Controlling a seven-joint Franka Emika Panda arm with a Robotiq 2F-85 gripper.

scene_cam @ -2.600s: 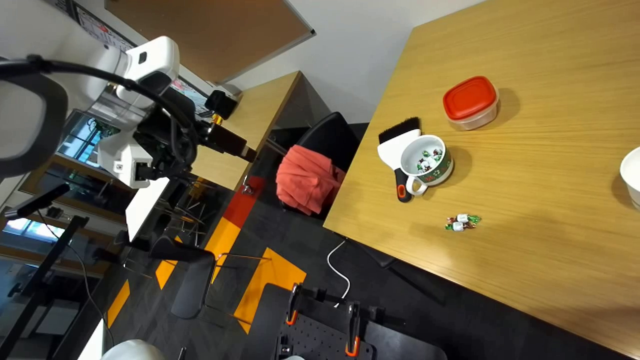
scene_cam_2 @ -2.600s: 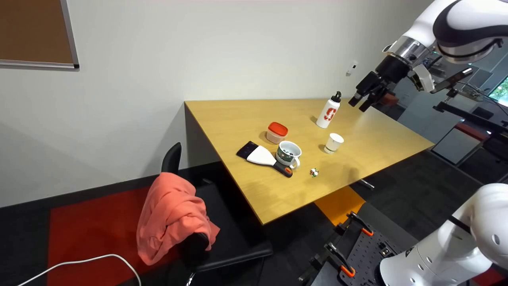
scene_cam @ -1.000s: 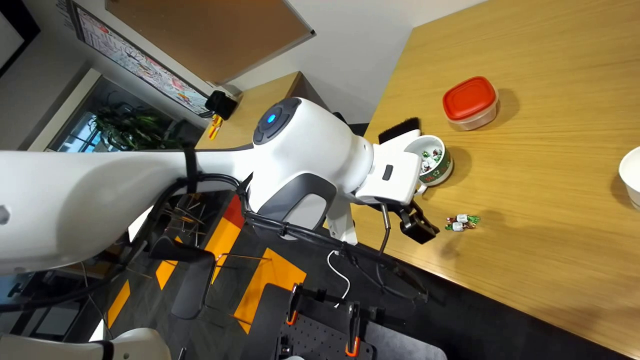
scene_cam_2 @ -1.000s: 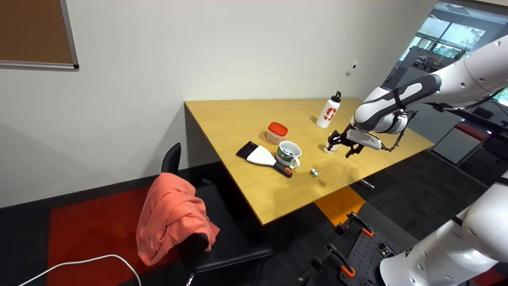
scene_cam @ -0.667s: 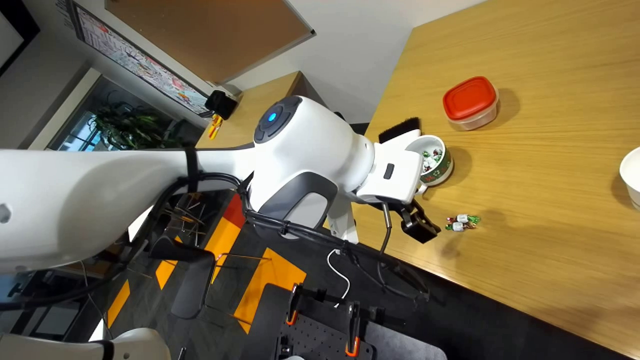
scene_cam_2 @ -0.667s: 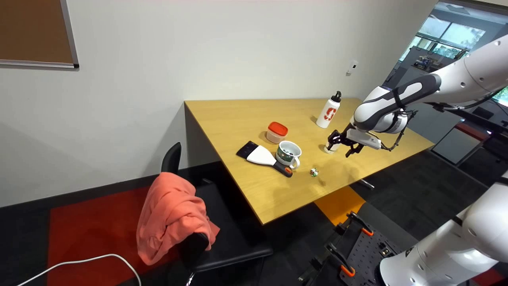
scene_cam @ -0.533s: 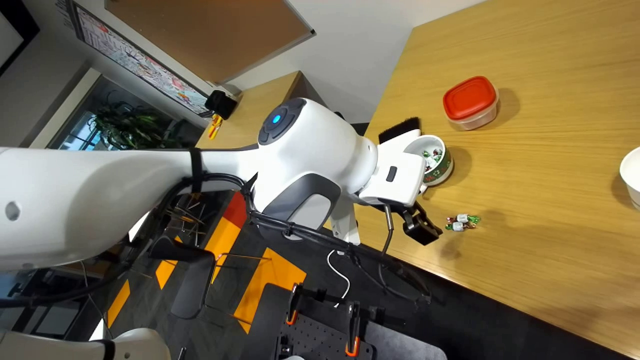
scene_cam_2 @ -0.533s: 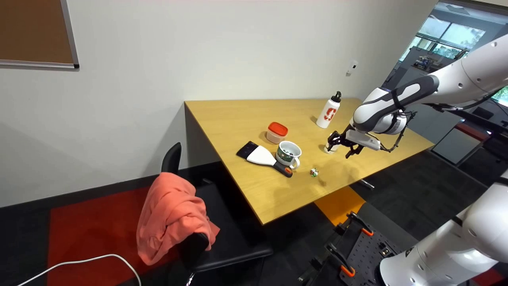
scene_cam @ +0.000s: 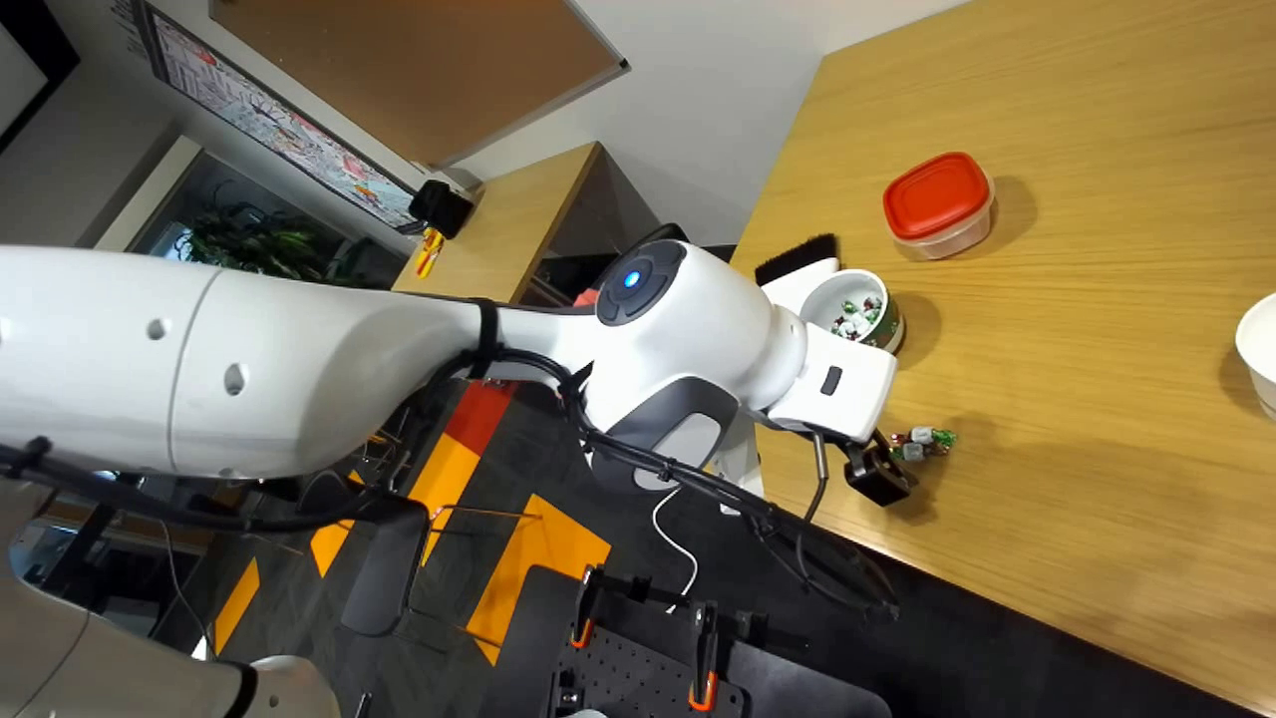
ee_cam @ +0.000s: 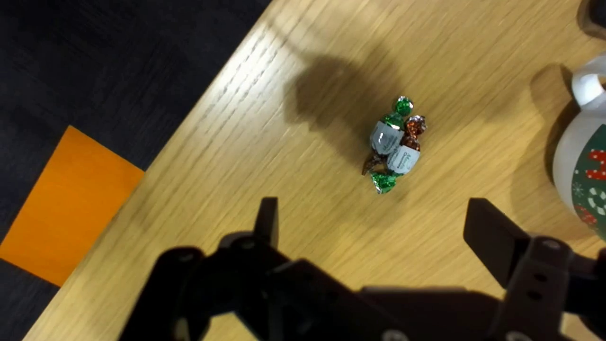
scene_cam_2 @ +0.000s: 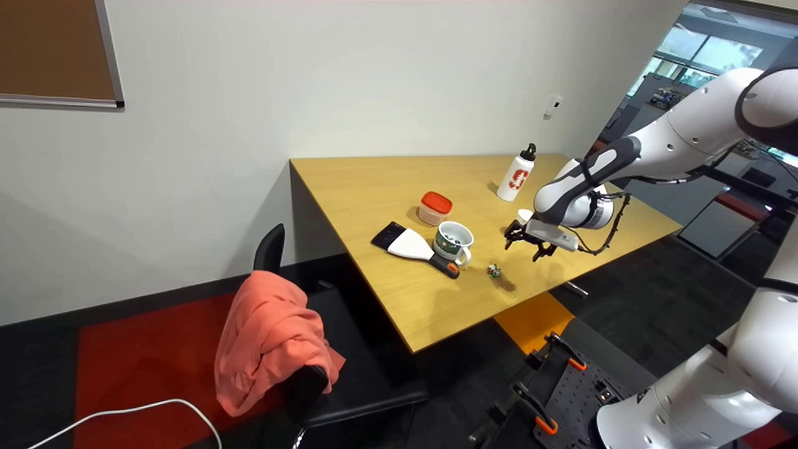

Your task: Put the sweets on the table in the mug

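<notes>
Two small wrapped sweets point(ee_cam: 396, 147) with green, brown and white wrapping lie side by side on the wooden table point(ee_cam: 227, 161). They also show in both exterior views point(scene_cam: 922, 439) point(scene_cam_2: 494, 270). The white mug point(scene_cam_2: 446, 248) with a green patterned band stands upright beside them. It holds several similar sweets. My arm covers its handle in an exterior view point(scene_cam: 819, 289); it is partly cut off in the wrist view point(ee_cam: 575, 166). My gripper point(ee_cam: 372, 201) is open and empty above the table, its fingers apart. In the wrist view the sweets lie just beyond the fingertips. The gripper point(scene_cam_2: 522, 252) is not touching them.
A brush point(scene_cam_2: 408, 243) with black bristles lies against the mug. A red-lidded container point(scene_cam: 937, 199) stands behind it. A white cup point(scene_cam_2: 524, 215) is partly behind my gripper. A white bottle point(scene_cam_2: 516, 178) stands farther back. The table's front edge point(scene_cam: 997, 581) runs near the sweets.
My arm has swung from high up down over the table. In the last half second the gripper has moved lower and closer to the sweets. The sweets and mug have not moved.
</notes>
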